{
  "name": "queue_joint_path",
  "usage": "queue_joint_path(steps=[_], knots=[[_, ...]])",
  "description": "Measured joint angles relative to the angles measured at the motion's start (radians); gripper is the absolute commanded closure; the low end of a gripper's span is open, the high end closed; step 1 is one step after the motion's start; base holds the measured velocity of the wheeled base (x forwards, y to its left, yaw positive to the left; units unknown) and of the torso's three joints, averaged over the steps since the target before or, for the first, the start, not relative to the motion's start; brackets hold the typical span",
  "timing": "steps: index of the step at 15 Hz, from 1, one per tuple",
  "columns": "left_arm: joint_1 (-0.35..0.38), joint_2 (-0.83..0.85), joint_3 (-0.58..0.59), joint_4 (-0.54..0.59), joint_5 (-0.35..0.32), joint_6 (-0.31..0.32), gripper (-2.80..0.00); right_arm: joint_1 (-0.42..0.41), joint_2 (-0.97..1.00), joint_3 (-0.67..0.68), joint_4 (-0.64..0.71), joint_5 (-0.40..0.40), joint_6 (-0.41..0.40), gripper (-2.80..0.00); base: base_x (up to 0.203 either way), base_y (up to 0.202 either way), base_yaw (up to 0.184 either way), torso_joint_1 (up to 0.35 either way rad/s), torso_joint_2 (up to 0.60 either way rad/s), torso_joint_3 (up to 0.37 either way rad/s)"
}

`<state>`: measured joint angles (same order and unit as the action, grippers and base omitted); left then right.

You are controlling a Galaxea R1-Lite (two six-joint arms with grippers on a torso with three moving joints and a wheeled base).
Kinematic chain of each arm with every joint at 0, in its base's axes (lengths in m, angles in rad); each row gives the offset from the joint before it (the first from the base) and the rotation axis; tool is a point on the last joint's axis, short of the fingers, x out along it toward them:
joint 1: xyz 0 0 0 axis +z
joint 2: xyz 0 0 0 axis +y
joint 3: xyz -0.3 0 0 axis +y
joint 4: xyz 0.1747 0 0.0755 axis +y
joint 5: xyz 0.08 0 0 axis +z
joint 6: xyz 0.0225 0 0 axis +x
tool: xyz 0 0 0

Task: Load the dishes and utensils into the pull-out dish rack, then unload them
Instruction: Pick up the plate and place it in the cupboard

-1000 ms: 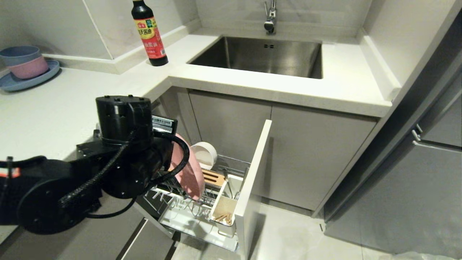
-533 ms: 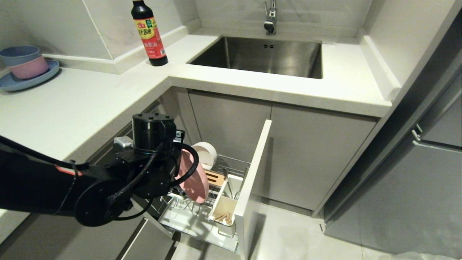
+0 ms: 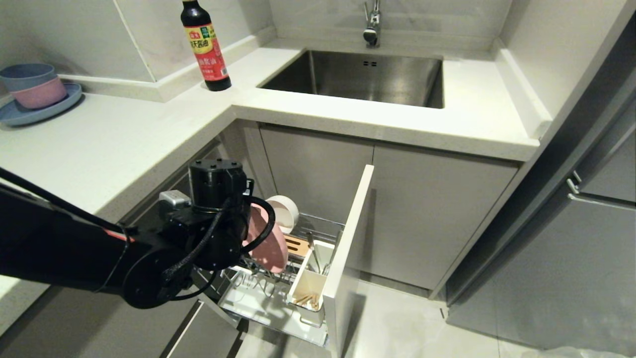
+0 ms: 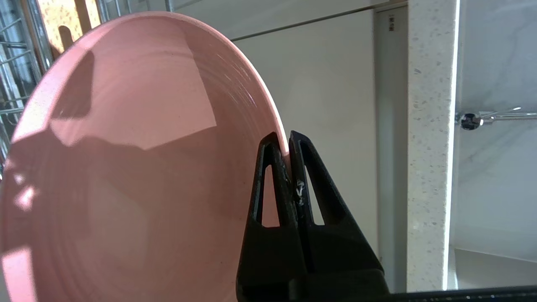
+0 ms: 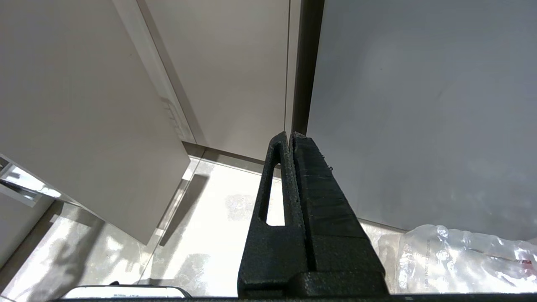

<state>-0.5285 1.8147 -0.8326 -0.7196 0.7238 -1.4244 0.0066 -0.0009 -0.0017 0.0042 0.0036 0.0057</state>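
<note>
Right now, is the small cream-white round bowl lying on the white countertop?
No, the small cream-white round bowl sits in the chrome wire dish rack.

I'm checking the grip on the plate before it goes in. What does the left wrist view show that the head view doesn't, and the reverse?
Only the left wrist view shows the left gripper shut on the rim of the pink plate.

Only the head view shows the white bowl standing in the dish rack and the utensil cup in front.

Both show the pink plate, held on edge at the rack.
</note>
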Motion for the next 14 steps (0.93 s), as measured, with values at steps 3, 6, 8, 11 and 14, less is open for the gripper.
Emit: queue_joint_path(steps=[3,6,8,11,14], knots=[[0.001,0.006,-0.001,0.000,0.000,-0.008,0.00,0.001,0.000,0.000,0.000,0.000,0.000,0.00,0.000,0.000,0.000,0.000,0.00,0.000],[0.001,0.007,-0.003,-0.001,0.000,-0.009,0.00,0.000,0.000,0.001,0.000,0.000,0.000,0.00,0.000,0.000,0.000,0.000,0.00,0.000],[0.001,0.007,-0.006,-0.002,0.000,-0.010,0.00,0.000,0.000,0.001,0.000,0.000,0.000,0.00,0.000,0.000,0.000,0.000,0.00,0.000],[0.001,0.011,-0.006,-0.002,0.000,-0.009,0.00,0.001,0.000,0.000,0.000,0.000,0.000,0.00,0.000,0.000,0.000,0.000,0.00,0.000],[0.011,0.014,-0.006,-0.002,0.000,-0.010,0.00,0.001,0.000,0.000,0.000,0.000,0.000,0.00,0.000,0.000,0.000,0.000,0.00,0.000]])
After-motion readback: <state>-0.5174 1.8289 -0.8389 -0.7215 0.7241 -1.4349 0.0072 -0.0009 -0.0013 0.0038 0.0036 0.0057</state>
